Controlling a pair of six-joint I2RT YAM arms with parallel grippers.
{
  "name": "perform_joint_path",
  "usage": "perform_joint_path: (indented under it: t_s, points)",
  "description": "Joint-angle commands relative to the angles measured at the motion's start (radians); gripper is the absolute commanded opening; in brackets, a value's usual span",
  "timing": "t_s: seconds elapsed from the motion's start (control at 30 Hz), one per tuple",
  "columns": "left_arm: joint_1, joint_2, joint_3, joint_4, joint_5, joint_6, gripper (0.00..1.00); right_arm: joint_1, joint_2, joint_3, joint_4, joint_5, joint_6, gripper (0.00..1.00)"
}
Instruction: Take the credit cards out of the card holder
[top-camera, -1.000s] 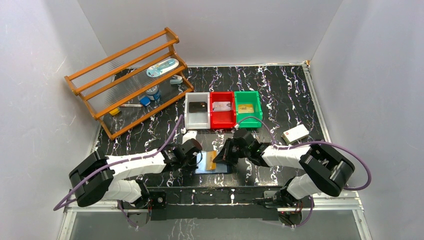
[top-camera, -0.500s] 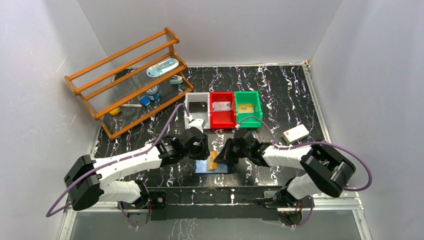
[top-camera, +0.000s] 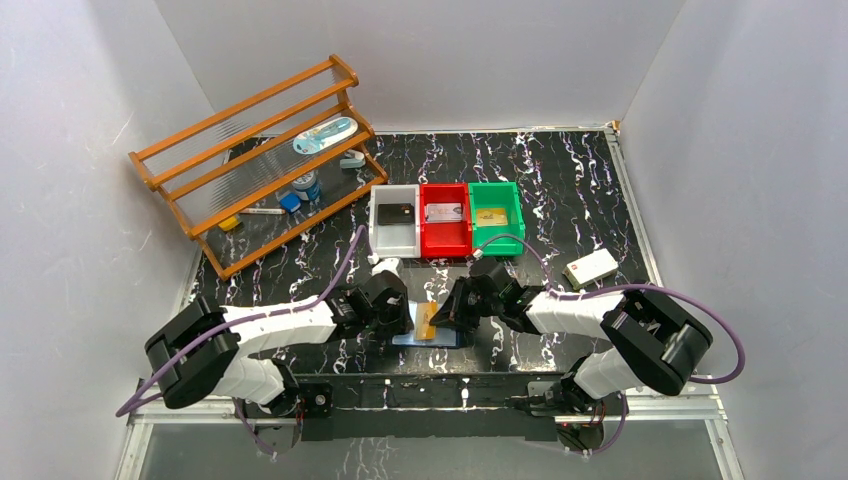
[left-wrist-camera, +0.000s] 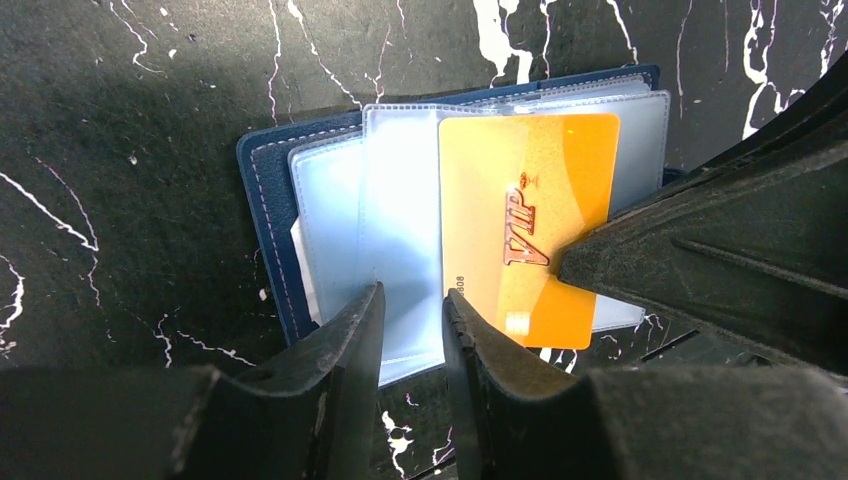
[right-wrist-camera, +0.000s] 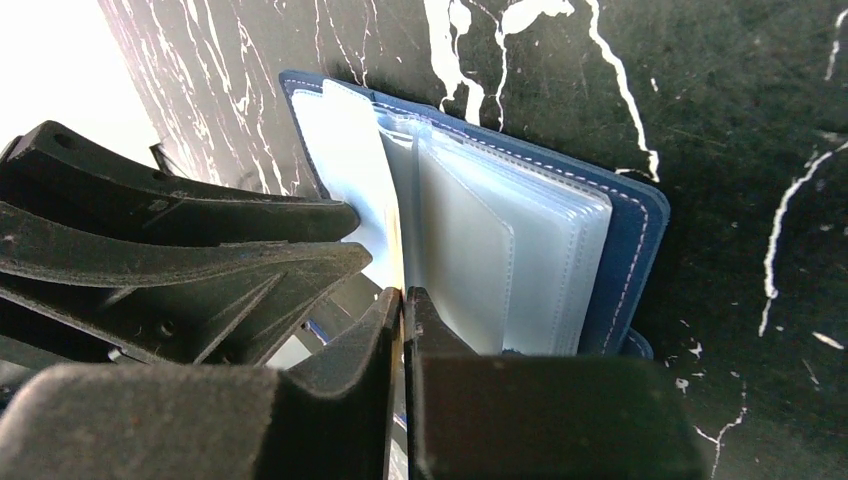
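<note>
The card holder (left-wrist-camera: 262, 200) lies open on the black marbled table, navy outside, light blue sleeves inside; in the top view it (top-camera: 445, 341) sits between both grippers. A gold VIP credit card (left-wrist-camera: 520, 200) stands out of its sleeves, tilted up (top-camera: 426, 322). My right gripper (right-wrist-camera: 402, 295) is shut on that card's edge, a thin gold sliver (right-wrist-camera: 399, 268) showing between its jaws. My left gripper (left-wrist-camera: 412, 300) is open by a narrow gap, its tips over the light blue sleeve (left-wrist-camera: 400, 230) beside the card, with nothing pinched.
Behind the holder stand a white bin (top-camera: 394, 243) with a black card, a red bin (top-camera: 445, 240) with a silvery card and a green bin (top-camera: 497, 238) with a gold card. A white block (top-camera: 590, 268) lies right. A wooden rack (top-camera: 260, 160) stands back left.
My left gripper rose toward the bins, opened, then came back down to the holder's left side. The right gripper stayed shut on the gold card.
</note>
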Motion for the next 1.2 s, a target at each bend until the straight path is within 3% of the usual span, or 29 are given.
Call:
perform_joint_path:
  t_s: [0.0, 0.13, 0.27, 0.6, 1.0, 1.17]
  points:
    - [0.011, 0.017, -0.035, -0.023, 0.004, -0.005, 0.27, -0.006, -0.026, 0.013, -0.004, -0.014, -0.008, 0.15]
    - [0.011, 0.024, -0.034, -0.02, 0.004, -0.005, 0.25, -0.006, -0.022, -0.005, 0.073, -0.041, 0.027, 0.28]
    - [0.011, 0.037, -0.032, -0.018, 0.015, -0.003, 0.22, -0.007, 0.015, -0.002, 0.113, -0.057, 0.047, 0.28]
    - [0.011, 0.008, -0.052, -0.034, -0.014, -0.023, 0.2, -0.008, -0.008, 0.007, 0.018, 0.003, 0.013, 0.09]
    - [0.012, -0.038, -0.061, -0.045, -0.035, -0.021, 0.19, -0.02, -0.155, -0.038, -0.057, 0.036, 0.003, 0.03]
    - [0.011, -0.09, -0.064, -0.048, -0.035, -0.003, 0.26, -0.024, -0.18, -0.029, -0.069, 0.045, -0.023, 0.02]
